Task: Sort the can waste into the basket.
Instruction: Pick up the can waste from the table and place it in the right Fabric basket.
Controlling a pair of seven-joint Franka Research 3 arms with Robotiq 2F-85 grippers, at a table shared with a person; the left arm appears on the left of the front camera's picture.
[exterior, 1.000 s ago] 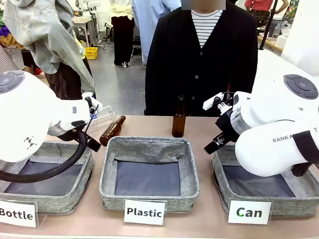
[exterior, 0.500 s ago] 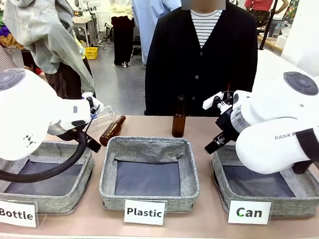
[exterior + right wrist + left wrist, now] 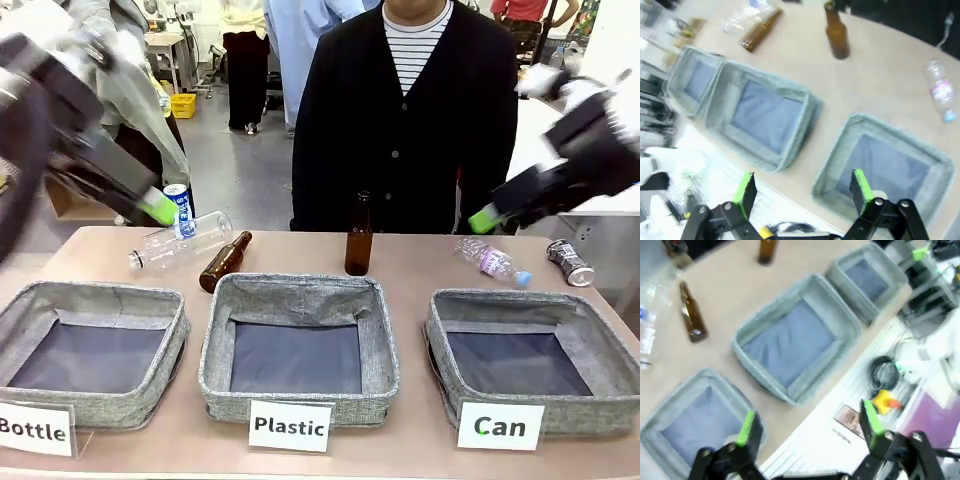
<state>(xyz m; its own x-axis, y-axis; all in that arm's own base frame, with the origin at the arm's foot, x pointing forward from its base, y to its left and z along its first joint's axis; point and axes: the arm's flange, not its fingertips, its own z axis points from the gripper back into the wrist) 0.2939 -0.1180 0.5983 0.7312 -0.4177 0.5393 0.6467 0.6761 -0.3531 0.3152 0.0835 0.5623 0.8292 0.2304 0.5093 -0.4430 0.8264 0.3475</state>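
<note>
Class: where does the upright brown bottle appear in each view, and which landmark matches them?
Front view: the upright brown bottle stands at centre, just behind the middle basket.
Left wrist view: bottle at the top edge, left of centre, beyond the basket.
Right wrist view: bottle near the top, right of centre, beyond the basket.
Shared landmark: the middle basket.

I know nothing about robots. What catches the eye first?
Three grey fabric baskets line the near edge of the table, the basket signed "Can" at the right. High at either side hover the left claw and right claw, black with green pads, both open. A person in a black cardigan stands opposite.
</note>
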